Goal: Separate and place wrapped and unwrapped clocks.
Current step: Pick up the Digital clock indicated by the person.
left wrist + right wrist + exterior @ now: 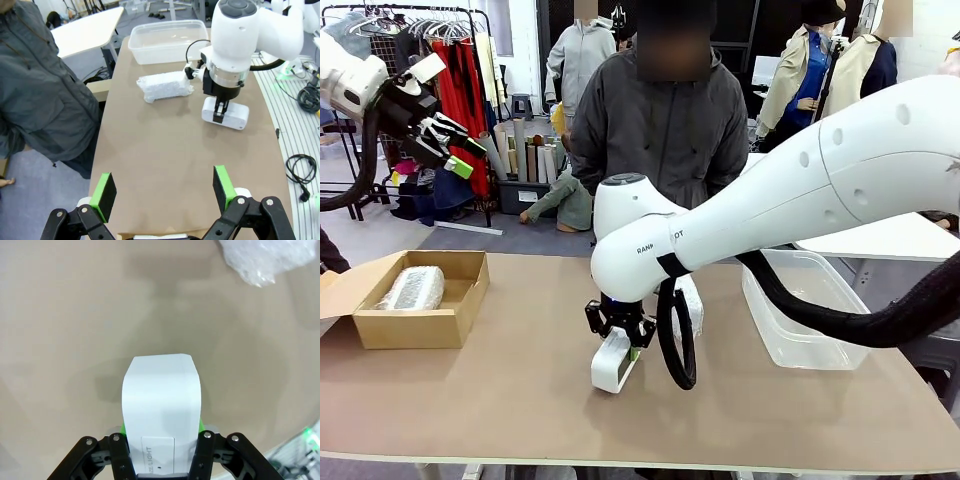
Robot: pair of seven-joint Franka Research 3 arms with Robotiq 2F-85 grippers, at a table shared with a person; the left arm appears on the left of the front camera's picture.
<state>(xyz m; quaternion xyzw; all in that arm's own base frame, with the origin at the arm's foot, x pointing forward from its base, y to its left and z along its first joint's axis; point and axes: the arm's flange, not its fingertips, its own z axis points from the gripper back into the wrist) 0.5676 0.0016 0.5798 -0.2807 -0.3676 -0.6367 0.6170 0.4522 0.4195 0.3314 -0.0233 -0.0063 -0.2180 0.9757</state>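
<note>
My right gripper (620, 335) is shut on the unwrapped clock (613, 362), a smooth white rounded block, low over the middle of the table. From the right wrist view the clock (161, 400) sits between the green pads of the gripper (161, 440). One wrapped clock (165, 86) (690, 305), in crinkly clear film, lies on the table just beyond it, partly hidden behind the arm. Another wrapped clock (412, 288) lies inside the cardboard box (420, 328). My left gripper (450, 145) hangs high at the left, open and empty (164, 187).
A large clear plastic tub (760, 300) stands at the right side of the table. A person in a grey jacket (660, 130) stands at the far edge. The cardboard box sits at the left with its flap open.
</note>
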